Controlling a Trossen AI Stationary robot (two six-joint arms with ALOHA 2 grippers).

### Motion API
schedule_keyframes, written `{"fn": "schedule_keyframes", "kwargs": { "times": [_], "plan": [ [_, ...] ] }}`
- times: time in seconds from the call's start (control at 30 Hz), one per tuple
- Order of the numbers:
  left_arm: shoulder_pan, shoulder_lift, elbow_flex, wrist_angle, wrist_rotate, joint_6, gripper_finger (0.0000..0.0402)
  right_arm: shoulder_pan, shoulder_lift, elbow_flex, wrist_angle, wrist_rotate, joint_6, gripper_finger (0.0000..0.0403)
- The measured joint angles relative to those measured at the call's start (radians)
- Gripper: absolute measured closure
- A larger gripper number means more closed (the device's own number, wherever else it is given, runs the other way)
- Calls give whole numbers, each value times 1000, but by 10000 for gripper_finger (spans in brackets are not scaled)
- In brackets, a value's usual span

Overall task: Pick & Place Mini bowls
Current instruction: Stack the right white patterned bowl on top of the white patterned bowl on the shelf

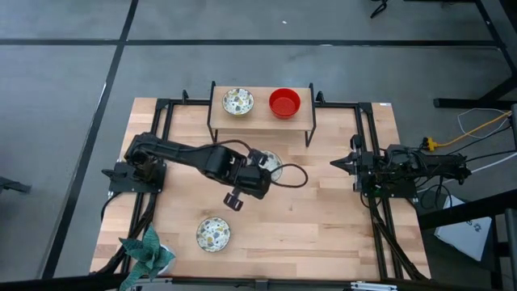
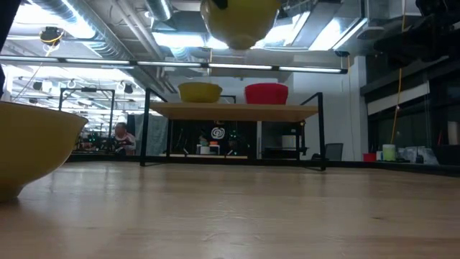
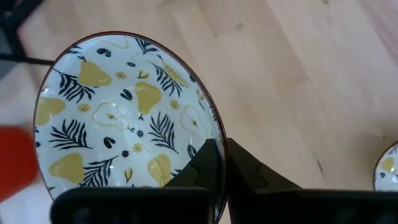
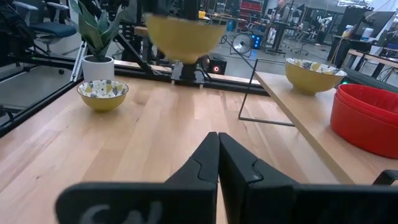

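The patterned mini bowl (image 3: 124, 118) in the left gripper (image 3: 219, 163) is the one to watch. It hangs in the air over the middle of the table, short of the raised shelf (image 1: 261, 118), and the fingers are pinched on just its rim, one inside and one outside. That is a thin hold on a glossy, curved wall. If the arm swings or tips the bowl, I'd expect it could slide out of the pinch and drop onto the wooden table (image 1: 323, 210), where it might chip or roll.

The shelf already carries a second patterned bowl (image 1: 237, 102) and, beside it, a red bowl (image 1: 284, 103). If the carried one is meant to go up there, the free room looks tight, and coming in low could knock the shelf's edge or nudge a neighbour off.

Well away from the shelf, near the table's front edge, a third patterned bowl (image 1: 213, 234) sits alone, with a potted plant (image 1: 148, 249) at the corner beyond it.

The right gripper (image 4: 217, 163) waits at the table's right side, level with the shelf's legs, fingers pressed together on nothing.
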Motion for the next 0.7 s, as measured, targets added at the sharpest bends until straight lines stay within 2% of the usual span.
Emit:
{"fn": "schedule_keyframes", "kwargs": {
  "times": [0.23,0.33,0.53,0.7],
  "plan": [
    [10,-2,74,-58,-20,-24,397,0,0,0,15,-30,1,397],
    [10,-2,81,-57,-14,-24,397,0,0,0,30,-76,23,397],
    [12,-2,81,-74,-13,-32,397,0,0,-1,84,-79,59,397],
    [21,-3,81,-78,-17,-32,397,0,1,-98,270,-79,53,397]
  ]
}}
